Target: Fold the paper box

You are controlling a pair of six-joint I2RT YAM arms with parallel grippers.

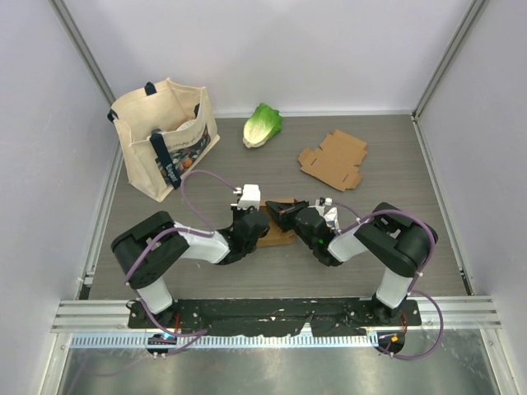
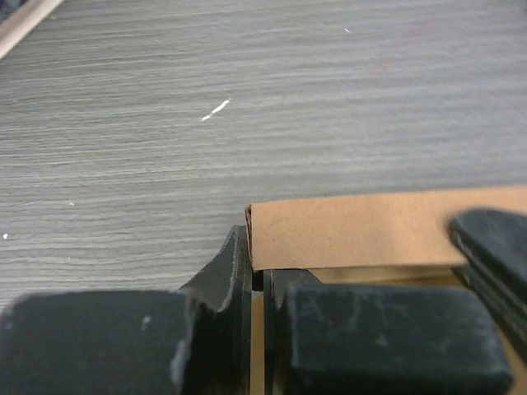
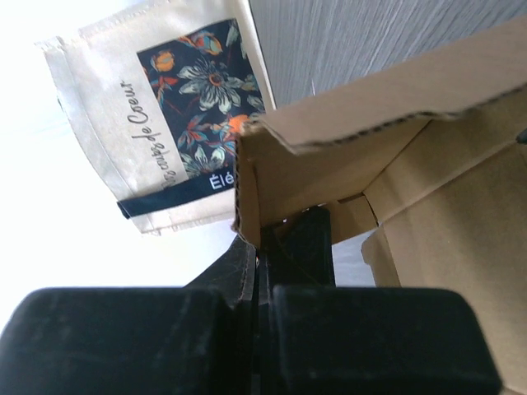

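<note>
1. The paper box [image 1: 282, 236] is lying on the table [image 1: 395, 189] in the middle of its width, roughly midway along its depth, between the two arms.
2. The left claw [image 1: 260, 220] is pinching the box from the left side. In the left wrist view its jaws [image 2: 257, 280] are pressed together on the thin end of a raised cardboard wall [image 2: 354, 234], which is standing upright on the table.
3. The right claw [image 1: 284, 216] is pinching the box from the right side. In the right wrist view its jaws [image 3: 262, 255] are closing on the edge of a side panel, and the inside of the box [image 3: 346, 164] is showing one formed corner with a torn-looking flap above it.
4. The dark shape at the right border of the left wrist view [image 2: 492, 247] is probably the right claw, just beside the same wall.
5. I am judging the task as partly done: at least one wall is standing and one corner is taking shape, but the box is looking open and loose, and no lid or locking flap is appearing tucked in.
6. What is left, as I am reading it, is raising the other walls, tucking the flaps and closing the box.
7. A flat cardboard blank [image 1: 333, 159] is lying unfolded toward the far right corner, well apart from the arms.
8. A tote bag [image 1: 165, 136] is standing at the far left corner, and a lettuce [image 1: 262, 125] is lying near the far edge.
</note>
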